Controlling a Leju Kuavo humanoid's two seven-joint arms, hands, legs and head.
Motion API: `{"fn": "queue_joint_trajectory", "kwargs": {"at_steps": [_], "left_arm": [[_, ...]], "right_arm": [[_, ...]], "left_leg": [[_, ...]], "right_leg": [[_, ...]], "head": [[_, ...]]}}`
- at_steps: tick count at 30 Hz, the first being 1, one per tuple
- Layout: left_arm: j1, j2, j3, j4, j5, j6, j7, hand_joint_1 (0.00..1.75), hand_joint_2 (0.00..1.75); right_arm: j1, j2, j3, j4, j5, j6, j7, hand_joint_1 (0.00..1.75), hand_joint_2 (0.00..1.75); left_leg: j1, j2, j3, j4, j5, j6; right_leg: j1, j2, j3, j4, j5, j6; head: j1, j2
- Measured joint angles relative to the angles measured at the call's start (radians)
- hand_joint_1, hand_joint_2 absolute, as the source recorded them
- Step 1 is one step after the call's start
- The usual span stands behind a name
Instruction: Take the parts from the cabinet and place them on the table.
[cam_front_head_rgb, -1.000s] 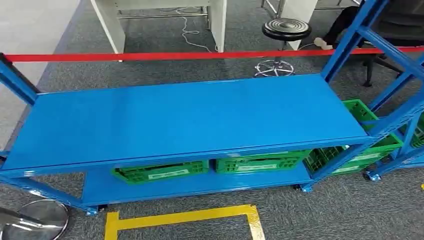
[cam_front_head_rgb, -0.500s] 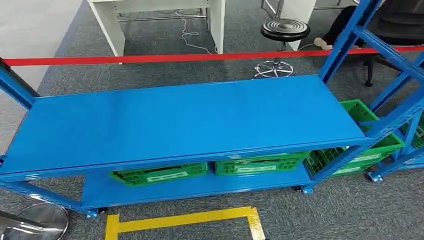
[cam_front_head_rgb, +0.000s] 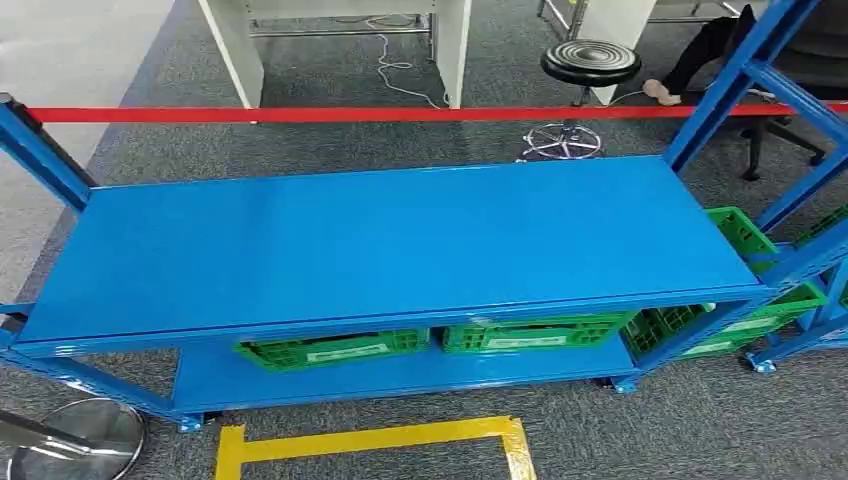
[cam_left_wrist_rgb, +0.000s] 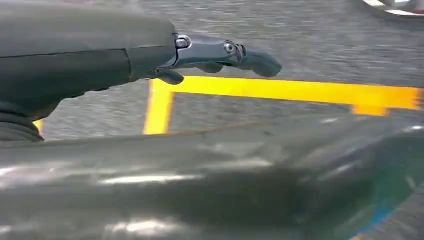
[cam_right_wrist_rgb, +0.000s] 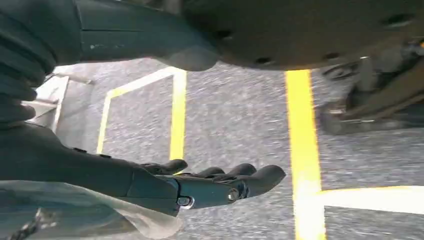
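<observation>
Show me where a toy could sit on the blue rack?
The top shelf is bare from post to post. The bottom shelf is crowded: green crates fill it, leaving a thin front strip.

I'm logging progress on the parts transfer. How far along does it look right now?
Nothing looks delivered: the top of the blue shelf is bare. The green crates sit on its lower shelf; their contents can't be seen. Left hand and right hand hang empty over the carpet with yellow floor tape. This fits either before a pick or between trips.
</observation>
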Motion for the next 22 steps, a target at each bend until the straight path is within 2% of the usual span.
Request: {"fn": "queue_joint_trajectory", "kwargs": {"at_steps": [3,4,5,6,7,8,9,15,22], "left_arm": [[0.0,0.011,-0.059,-0.022,0.055,-0.023,0.017,0.0,0.0],[0.005,0.017,-0.077,-0.023,0.072,-0.03,0.021,0.0,0.0],[0.017,0.02,-0.097,-0.023,0.091,-0.037,0.027,0.0,0.0],[0.031,0.02,-0.114,-0.023,0.107,-0.045,0.032,0.0,0.0],[0.041,0.026,-0.131,-0.023,0.125,-0.052,0.038,0.0,0.0],[0.053,0.028,-0.15,-0.023,0.144,-0.059,0.042,0.0,0.0],[0.06,0.032,-0.168,-0.023,0.164,-0.066,0.049,0.0,0.0],[0.1,0.05,-0.255,-0.023,0.27,-0.111,0.076,0.0,0.0],[0.11,0.057,-0.294,-0.023,0.292,-0.118,0.083,0.0,0.0]], "right_arm": [[0.022,-0.009,0.037,0.0,-0.065,-0.002,-0.006,0.0,1.75],[0.022,-0.012,0.049,-0.003,-0.084,-0.004,-0.009,0.0,1.75],[0.019,-0.016,0.061,-0.013,-0.106,-0.005,-0.013,0.0,1.75],[0.014,-0.019,0.071,-0.024,-0.124,-0.006,-0.016,0.0,1.75],[0.012,-0.02,0.082,-0.031,-0.145,-0.006,-0.018,0.0,1.75],[0.009,-0.022,0.095,-0.037,-0.168,-0.006,-0.022,0.0,1.75],[0.006,-0.026,0.106,-0.042,-0.187,-0.006,-0.024,0.0,0.0],[0.001,-0.039,0.162,-0.081,-0.315,-0.014,-0.036,0.0,0.0],[0.0,-0.047,0.188,-0.099,-0.339,-0.016,-0.04,0.0,0.0]], "left_leg": [[0.004,0.001,0.002,-0.009,0.006,-0.014],[0.004,0.001,0.002,-0.004,0.001,-0.021],[0.006,0.002,-0.002,0.011,-0.013,-0.028],[0.004,0.003,-0.001,0.005,-0.008,-0.015],[0.005,0.004,0.004,-0.005,0.003,0.008],[0.006,0.004,0.008,-0.01,-0.004,0.011],[0.006,0.003,0.011,-0.01,0.001,0.002],[0.006,0.002,0.015,-0.015,0.004,-0.01],[0.005,0.002,0.014,-0.015,0.002,-0.014]], "right_leg": [[0.004,0.003,0.003,0.001,0.005,-0.011],[-0.003,0.001,0.004,-0.007,0.011,-0.019],[-0.004,-0.002,0.006,-0.008,0.012,-0.021],[0.003,0.005,0.005,-0.005,0.004,-0.011],[0.005,0.004,0.005,-0.001,0.002,-0.014],[0.006,0.003,0.001,-0.002,0.001,-0.014],[0.006,-0.001,0.002,-0.002,-0.004,-0.016],[0.006,-0.002,0.013,-0.001,-0.005,-0.019],[0.005,-0.002,0.014,-0.001,-0.006,-0.019]], "head": [[0.001,0.0],[0.0,0.0],[-0.002,0.0],[-0.006,0.0],[-0.007,0.0],[-0.007,0.0],[-0.007,0.0],[-0.006,0.0],[-0.006,0.0]]}}
